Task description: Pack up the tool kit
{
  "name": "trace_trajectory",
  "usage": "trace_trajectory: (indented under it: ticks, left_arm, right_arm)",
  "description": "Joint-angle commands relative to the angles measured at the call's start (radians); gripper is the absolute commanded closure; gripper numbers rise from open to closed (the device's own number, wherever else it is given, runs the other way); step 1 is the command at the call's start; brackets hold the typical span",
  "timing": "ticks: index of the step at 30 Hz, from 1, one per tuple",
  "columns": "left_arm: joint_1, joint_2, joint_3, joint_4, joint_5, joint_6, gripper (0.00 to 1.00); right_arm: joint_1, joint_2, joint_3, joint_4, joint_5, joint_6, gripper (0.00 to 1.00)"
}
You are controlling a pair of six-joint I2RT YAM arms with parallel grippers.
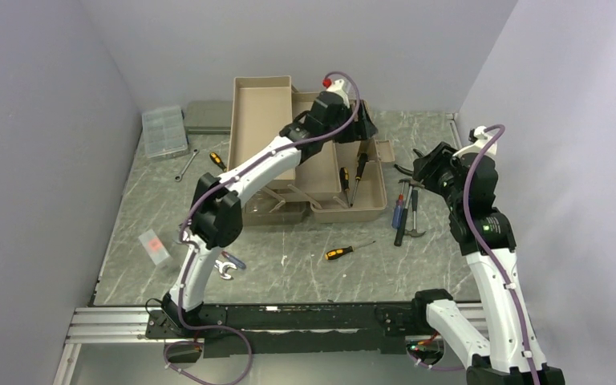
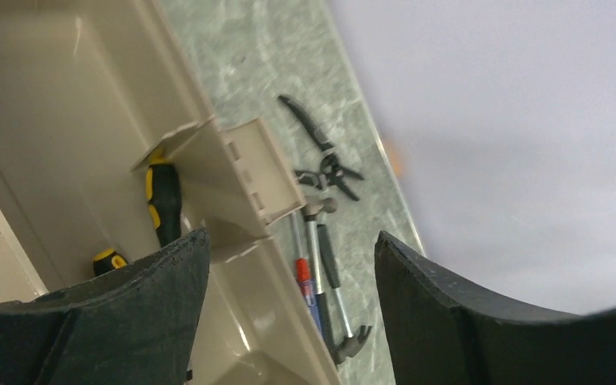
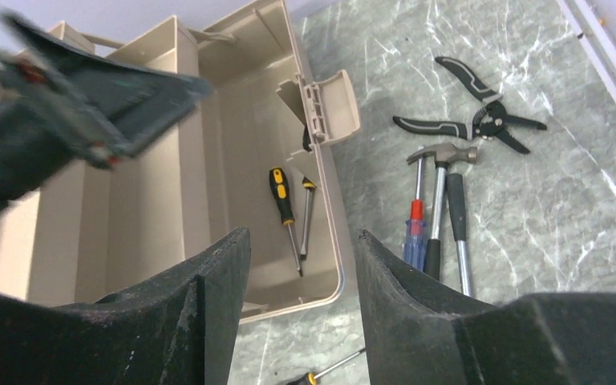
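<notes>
Left end effector (image 2: 290, 245): released, fingers spread wide with nothing between them, above the toolbox's right end.
Right end effector (image 3: 303, 241): jaws apart, empty, held above the worktop (image 1: 289, 265) at the toolbox's right side.
Toolbox (image 1: 353, 210): taupe, open, mid-worktop, trays folded out.
Inside toolbox: two yellow-and-black screwdrivers (image 3: 281, 188) side by side.
Right of toolbox: two hammers (image 3: 441, 152), blue-and-red screwdriver (image 3: 414, 233), black pliers (image 3: 481, 120).
Front of toolbox: loose screwdriver (image 1: 345, 252).

i see plain pale grey-lilac walls (image 1: 40, 120) closing three sides around a grey-green marbled tabletop (image 1: 289, 277), all under soft, even light.
</notes>
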Motion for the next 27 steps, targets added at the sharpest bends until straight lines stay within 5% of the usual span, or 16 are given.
trace_trajectory:
  ticks: [1, 8, 15, 22, 27]
  left_arm:
    - [-0.042, -0.186, 0.096, -0.004, 0.004, 0.194, 0.22]
    - [-0.082, -0.396, 0.016, -0.121, 0.07, 0.452, 0.14]
    - [-0.063, -0.76, -0.31, -0.358, -0.116, 0.615, 0.09]
    - [-0.041, -1.198, -0.779, -0.356, -0.154, 0.558, 0.06]
    - [-0.039, -1.418, -0.983, -0.343, -0.115, 0.466, 0.06]
  right_arm:
    - [-0.003, 0.007, -0.014, -0.059, -0.007, 0.023, 0.46]
    - [-0.002, 0.03, -0.05, -0.083, -0.068, 0.026, 0.44]
    - [-0.003, -0.014, -0.091, -0.071, -0.175, -0.029, 0.39]
    - [0.006, -0.005, -0.168, -0.092, -0.311, 0.061, 0.36]
    - [0.012, -0.064, -0.285, -0.089, -0.259, 0.195, 0.33]
